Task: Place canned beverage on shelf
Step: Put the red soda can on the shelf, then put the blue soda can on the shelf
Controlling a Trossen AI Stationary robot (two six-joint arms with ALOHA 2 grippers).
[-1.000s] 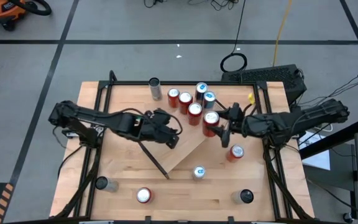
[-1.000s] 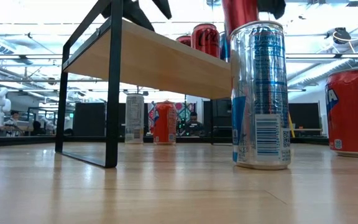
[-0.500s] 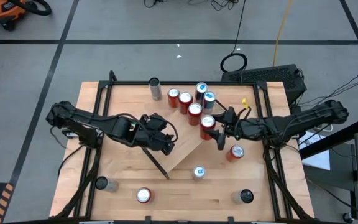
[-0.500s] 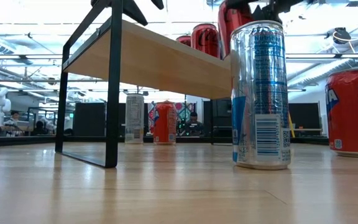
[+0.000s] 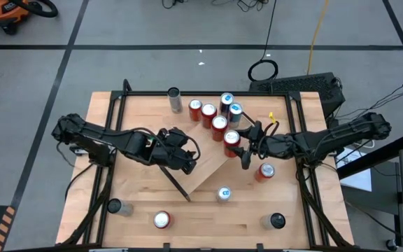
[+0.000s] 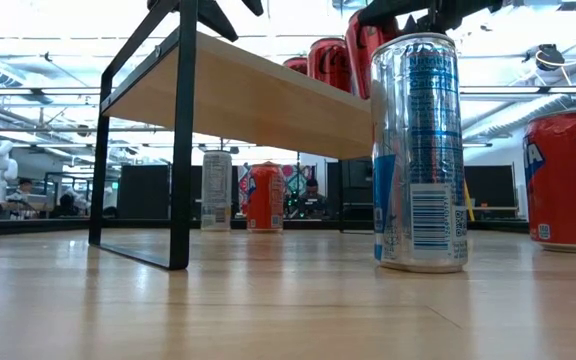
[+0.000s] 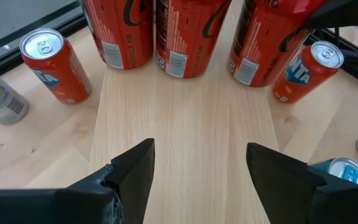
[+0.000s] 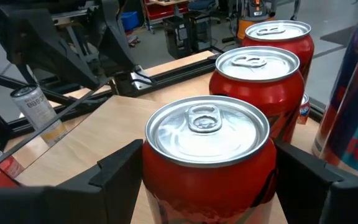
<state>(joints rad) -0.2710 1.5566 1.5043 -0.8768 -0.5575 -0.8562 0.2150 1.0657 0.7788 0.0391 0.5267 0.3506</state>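
Now 1 red can is being clamped between the right pincer fingers on the shelf; the left pincer is being held apart, empty.

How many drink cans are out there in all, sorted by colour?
Red cans: 6, one of them in the right claw
Blue-and-silver cans: 3
Grey or black cans: 3
Total: 12 cans

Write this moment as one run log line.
right gripper: shut on red can, at shelf | left gripper: open, above shelf
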